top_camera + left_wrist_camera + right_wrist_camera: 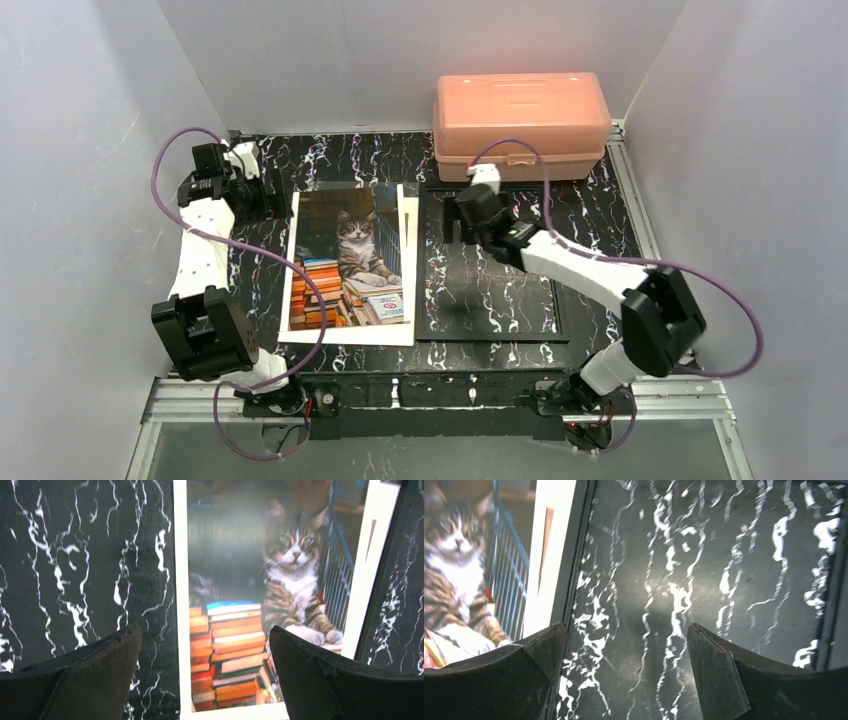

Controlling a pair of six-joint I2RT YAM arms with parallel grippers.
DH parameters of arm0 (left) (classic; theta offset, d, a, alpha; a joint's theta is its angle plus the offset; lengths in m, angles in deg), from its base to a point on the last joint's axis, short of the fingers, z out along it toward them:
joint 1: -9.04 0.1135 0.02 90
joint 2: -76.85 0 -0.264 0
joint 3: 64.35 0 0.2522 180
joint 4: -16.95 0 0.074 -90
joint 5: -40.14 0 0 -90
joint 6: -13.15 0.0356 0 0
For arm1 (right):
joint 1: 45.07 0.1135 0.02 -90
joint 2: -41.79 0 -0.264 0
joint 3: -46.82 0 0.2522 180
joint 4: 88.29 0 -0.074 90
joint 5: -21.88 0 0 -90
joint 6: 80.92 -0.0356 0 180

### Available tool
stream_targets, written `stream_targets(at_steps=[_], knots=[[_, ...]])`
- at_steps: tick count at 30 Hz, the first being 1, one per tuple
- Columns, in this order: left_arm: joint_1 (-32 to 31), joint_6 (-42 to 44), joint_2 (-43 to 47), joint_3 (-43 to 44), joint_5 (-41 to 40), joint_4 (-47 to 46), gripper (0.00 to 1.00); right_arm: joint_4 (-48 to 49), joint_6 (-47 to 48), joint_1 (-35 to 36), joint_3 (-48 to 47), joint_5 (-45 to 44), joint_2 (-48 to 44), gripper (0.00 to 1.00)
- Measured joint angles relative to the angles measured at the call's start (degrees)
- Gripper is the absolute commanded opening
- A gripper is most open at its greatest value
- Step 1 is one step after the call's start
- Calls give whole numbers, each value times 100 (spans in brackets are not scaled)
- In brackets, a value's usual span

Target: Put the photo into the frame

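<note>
The job is barely begun. The photo [350,265] lies face up and flat on the bench [330,160], just beside the frame's left rail and wholly outside it. The frame [500,300] lies flat too. Marble veining shows across its pane, and no print sits in it. Still to do, by my judgement: lift the photo, carry it across to the frame and seat it inside the black rails. Whether the frame's back must first be opened cannot be told from these views.

The left pincer [205,629] stands wide, on the far side of the photo from the frame. One finger is above bare bench and the other above the stacked books, so it straddles the photo's outer border. It grips nothing; whether the tips touch the paper is unclear.

The right pincer [625,626] is also spread wide, over the frame's rear left corner, one finger by the left rail, the other above the pane, holding nothing.

A pink plastic box [520,115] sits behind the frame.
</note>
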Motion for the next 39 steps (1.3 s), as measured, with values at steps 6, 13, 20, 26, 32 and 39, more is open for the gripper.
stream_targets(at_steps=[6,13,20,26,32,39], knots=[[48,109,155,-13,-177,560,98,-782,-291,1019,-879,-562,1309,88],[61,208,437,-13,-286,837,96,-1152,-417,1425,-1897,-664,2608,78],[68,334,505,-59,-286,986,95,-1246,-527,1469,-2098,-658,3073,68],[68,400,538,-59,-282,1054,93,-1224,-636,1469,-2251,-658,3294,59],[68,455,568,-57,-229,1217,91,-1069,-839,1471,-2319,-645,3388,39],[68,501,584,70,-111,1528,90,-1086,-1082,1469,-2315,-702,3397,40]])
